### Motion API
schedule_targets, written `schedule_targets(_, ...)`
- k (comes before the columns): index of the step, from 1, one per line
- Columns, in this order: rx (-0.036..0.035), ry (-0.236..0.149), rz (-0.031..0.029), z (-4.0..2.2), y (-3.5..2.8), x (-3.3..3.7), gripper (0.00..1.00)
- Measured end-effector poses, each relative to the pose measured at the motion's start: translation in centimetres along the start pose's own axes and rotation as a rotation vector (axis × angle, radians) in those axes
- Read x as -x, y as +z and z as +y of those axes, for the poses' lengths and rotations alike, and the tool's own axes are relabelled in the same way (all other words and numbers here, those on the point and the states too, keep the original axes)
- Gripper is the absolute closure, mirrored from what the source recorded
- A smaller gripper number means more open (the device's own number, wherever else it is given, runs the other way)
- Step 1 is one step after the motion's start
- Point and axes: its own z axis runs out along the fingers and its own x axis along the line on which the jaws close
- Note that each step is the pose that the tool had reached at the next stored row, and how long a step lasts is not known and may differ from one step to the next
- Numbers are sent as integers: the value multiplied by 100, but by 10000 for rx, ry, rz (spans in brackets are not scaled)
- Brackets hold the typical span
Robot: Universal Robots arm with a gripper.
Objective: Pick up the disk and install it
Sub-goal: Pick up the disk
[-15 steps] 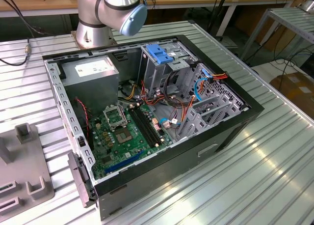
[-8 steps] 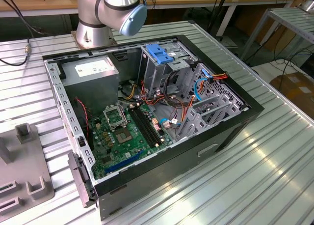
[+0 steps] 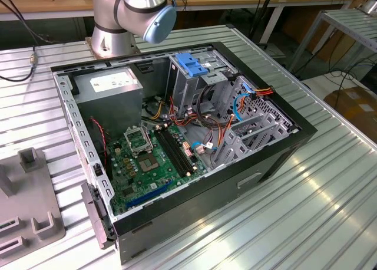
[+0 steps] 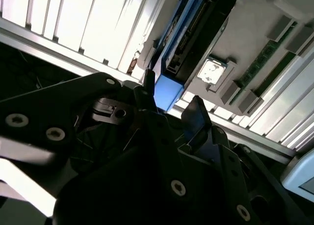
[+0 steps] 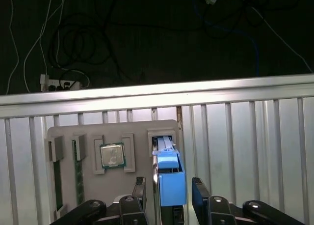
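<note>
The ribbed metal surface [image 3: 330, 211] shone glossy, catching the light. The computer case [image 3: 206, 204] looked matt black metal. The disk [image 5: 171, 185] wore a smooth blue plastic frame (slightly shiny); the grey holder [image 5: 127, 129] looked matt plastic, the end effector [image 5: 170, 193] matt black.

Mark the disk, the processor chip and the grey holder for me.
disk [image 5: 170, 183], first wrist view, on its blue carrier frame.
processor chip [image 5: 112, 156], first wrist view, middle of its metal lid.
grey holder [image 5: 113, 131], first wrist view, bare surface near the chip.
</note>
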Motion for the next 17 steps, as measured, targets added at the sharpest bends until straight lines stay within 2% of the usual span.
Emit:
schedule_targets(5,1,0,0,28,69,-1,50)
schedule_targets(17,15,1,1,33,284,1,50)
